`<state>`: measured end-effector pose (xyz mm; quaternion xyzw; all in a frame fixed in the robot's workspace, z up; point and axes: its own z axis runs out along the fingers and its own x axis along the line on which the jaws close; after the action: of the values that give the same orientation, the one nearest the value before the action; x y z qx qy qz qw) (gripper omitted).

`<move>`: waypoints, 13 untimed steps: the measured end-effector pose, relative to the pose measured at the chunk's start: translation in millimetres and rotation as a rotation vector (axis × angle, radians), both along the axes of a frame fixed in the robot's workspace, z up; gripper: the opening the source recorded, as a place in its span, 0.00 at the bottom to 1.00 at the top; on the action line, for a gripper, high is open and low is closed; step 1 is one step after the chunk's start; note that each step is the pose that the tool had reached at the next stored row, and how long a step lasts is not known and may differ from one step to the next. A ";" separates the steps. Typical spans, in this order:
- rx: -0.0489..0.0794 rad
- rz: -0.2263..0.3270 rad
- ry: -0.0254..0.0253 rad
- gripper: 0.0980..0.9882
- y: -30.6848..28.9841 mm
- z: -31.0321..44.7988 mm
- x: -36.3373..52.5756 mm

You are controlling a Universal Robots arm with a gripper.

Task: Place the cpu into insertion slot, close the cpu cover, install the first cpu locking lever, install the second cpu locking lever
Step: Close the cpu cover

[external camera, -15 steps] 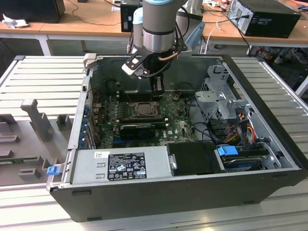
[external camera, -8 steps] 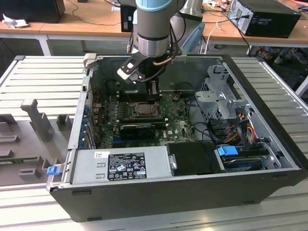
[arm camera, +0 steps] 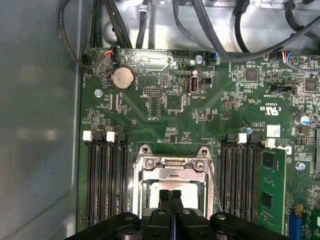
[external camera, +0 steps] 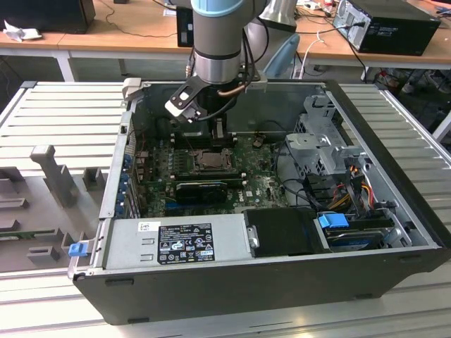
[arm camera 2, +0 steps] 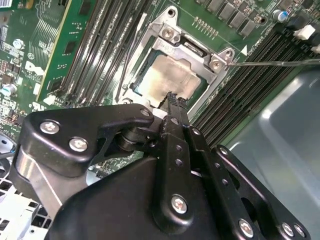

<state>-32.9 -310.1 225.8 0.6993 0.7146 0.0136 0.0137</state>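
Observation:
The cpu point(arm camera 2: 167, 75) lies in the insertion slot point(external camera: 209, 160), its silver-beige top showing through the window of the cpu cover point(arm camera 2: 196, 49), which is down flat over it. In the first wrist view the cpu cover point(arm camera: 172, 163) frames the cpu point(arm camera: 192, 190) too. My gripper point(arm camera 2: 172, 97) is shut with nothing between its fingers, the tips just over the near edge of the cpu. In the exterior view the gripper point(external camera: 213, 141) hangs straight above the socket. One thin wire locking lever point(arm camera 2: 270, 63) sticks out sideways from the socket; another lever point(arm camera 2: 130, 57) runs along the opposite side.
Black memory slots point(arm camera: 105, 180) flank the socket on both sides, with a green card point(arm camera: 270, 190) standing in one. The case holds a power supply point(external camera: 176, 243), a drive cage point(external camera: 324, 148) and cable bundles point(arm camera: 220, 30). A coin battery point(arm camera: 122, 78) sits on the board.

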 end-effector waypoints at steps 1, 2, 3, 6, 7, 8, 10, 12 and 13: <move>0.000 0.000 0.0000 0.01 0.0 0.0 -2.0; 0.000 0.000 0.0000 0.01 0.0 0.0 -3.9; 0.000 0.000 0.0000 0.01 0.0 0.0 -4.3; 0.000 0.000 0.0000 0.01 0.0 0.0 -4.8; 0.000 0.000 0.0000 0.01 0.0 0.0 -4.8; 0.000 0.000 0.0000 0.01 0.0 0.2 -4.9; 0.000 0.000 0.0000 0.01 0.0 0.5 -4.9; 0.000 0.000 -0.0001 0.01 0.0 0.6 -4.9; 0.000 0.000 0.0000 0.01 0.0 0.9 -4.9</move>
<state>-37.8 -310.1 226.7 0.6993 0.7145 0.0136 0.0137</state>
